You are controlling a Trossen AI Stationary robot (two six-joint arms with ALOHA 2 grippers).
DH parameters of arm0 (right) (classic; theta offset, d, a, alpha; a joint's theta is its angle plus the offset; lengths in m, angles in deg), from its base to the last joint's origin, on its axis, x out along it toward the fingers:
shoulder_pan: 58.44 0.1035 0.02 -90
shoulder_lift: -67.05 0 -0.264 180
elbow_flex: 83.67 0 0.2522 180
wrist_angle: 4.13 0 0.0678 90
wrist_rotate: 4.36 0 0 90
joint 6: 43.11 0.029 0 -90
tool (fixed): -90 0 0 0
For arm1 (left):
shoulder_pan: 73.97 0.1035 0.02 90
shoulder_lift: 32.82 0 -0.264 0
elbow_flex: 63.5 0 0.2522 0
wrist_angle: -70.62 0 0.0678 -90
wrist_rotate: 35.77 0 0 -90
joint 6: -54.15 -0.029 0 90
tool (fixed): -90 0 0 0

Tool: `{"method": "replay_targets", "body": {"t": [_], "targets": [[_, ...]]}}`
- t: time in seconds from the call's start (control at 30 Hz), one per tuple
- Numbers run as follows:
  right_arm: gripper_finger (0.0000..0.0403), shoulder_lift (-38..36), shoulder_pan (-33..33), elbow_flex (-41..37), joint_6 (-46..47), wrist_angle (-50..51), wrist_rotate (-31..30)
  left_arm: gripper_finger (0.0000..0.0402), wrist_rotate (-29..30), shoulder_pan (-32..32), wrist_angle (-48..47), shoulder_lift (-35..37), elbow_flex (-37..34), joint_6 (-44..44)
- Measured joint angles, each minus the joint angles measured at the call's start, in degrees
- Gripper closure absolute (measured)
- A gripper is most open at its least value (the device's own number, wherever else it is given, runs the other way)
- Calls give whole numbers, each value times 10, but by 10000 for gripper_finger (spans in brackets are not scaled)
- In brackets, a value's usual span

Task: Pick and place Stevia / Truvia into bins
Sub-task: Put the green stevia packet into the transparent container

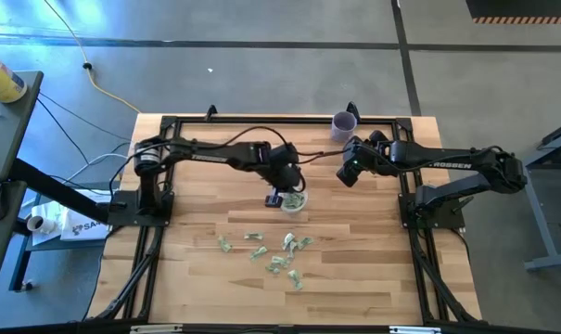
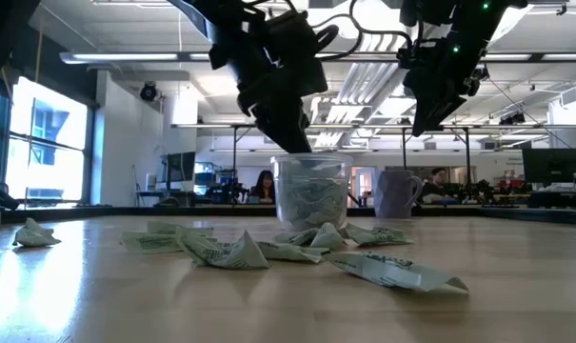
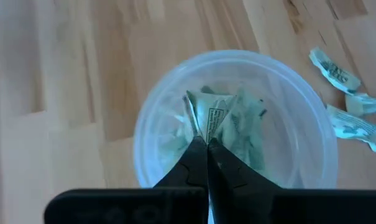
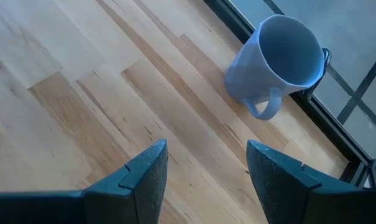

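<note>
The clear plastic cup (image 1: 295,201) stands mid-table with several pale green Stevia packets inside it (image 2: 311,200). My left gripper (image 3: 207,148) hovers over the cup's mouth (image 3: 144,124), shut on one packet (image 3: 215,118). More crinkled packets (image 1: 280,252) lie scattered flat on the wood between the cup and the near edge. My right gripper (image 4: 206,168) waits open over bare wood at the far right, near the purple cup (image 4: 281,56), with nothing between its fingers. My left gripper pinches a folded, crinkled packet by its edge (image 3: 206,134) between its two fingertips. The fingers slant down from the table's left and far side. The packet sticks out past the fingertips, over the packets that lie in the cup.
The purple handled cup (image 1: 344,122) stands at the far edge, right of centre. A black frame (image 1: 169,121) runs round the tabletop. Loose packets (image 2: 221,250) lie near the front of the cup; one lies apart at the left (image 2: 32,233).
</note>
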Motion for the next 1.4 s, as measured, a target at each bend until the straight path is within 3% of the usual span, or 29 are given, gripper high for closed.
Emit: {"method": "replay_targets", "body": {"t": [0.2, 0.53, 0.67, 0.97, 1.2, 1.4], "targets": [[194, 0, 0, 0, -2, -2, -10, 367, 5, -4, -7, -3, 0, 9], [194, 0, 0, 0, -2, -5, -25, 268, 9, -3, -7, -3, 0, 21], [194, 0, 0, 0, -2, -3, -23, 246, 48, -3, -12, 2, 0, 31], [194, 0, 0, 0, -19, -3, -13, 252, 59, -3, -12, 105, 0, 36], [194, 0, 0, 0, -17, 3, 6, 266, 63, -3, -145, 196, 1, 64], [194, 0, 0, 0, 35, -10, 15, 282, 51, -20, -312, 235, -8, 169]]}}
